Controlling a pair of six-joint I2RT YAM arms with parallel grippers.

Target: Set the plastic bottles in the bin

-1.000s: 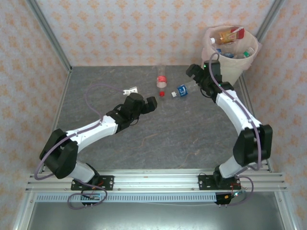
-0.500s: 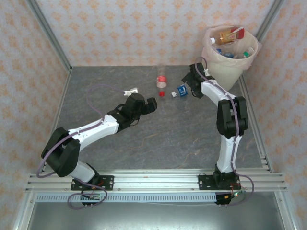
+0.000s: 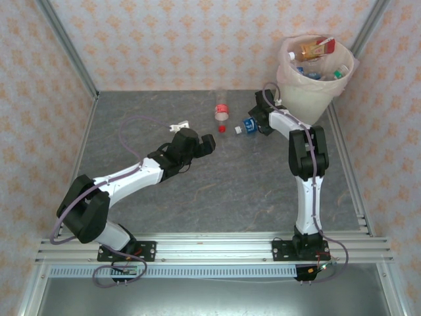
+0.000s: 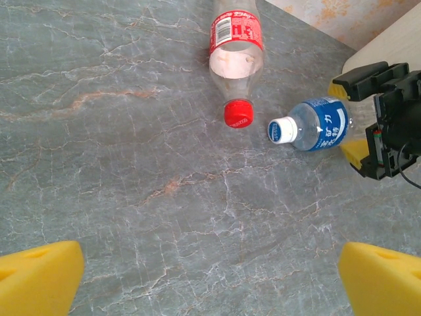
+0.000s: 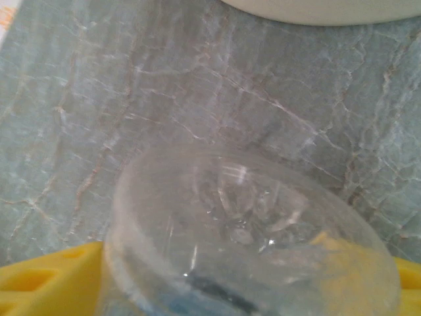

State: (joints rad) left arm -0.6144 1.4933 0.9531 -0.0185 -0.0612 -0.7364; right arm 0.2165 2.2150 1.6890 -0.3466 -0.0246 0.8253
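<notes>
Grey marbled bench (image 3: 230, 191): right fingers (image 3: 252, 123) flank the base of the blue-label bottle (image 4: 316, 125), though I cannot tell whether they grip it. Just beyond them, the bin (image 3: 309, 92) holds several bottles (image 3: 316, 49). Left fingers (image 4: 210, 276) are spread wide and empty, with the red-label bottle (image 4: 235, 46) lying ahead of them.

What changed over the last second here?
The right hand slid from beside the bin onto the blue-label bottle. Its fingers now straddle the bottle's base, but a firm grip can't be confirmed. The left hand, open, the red-label bottle and the bin stayed put.
</notes>
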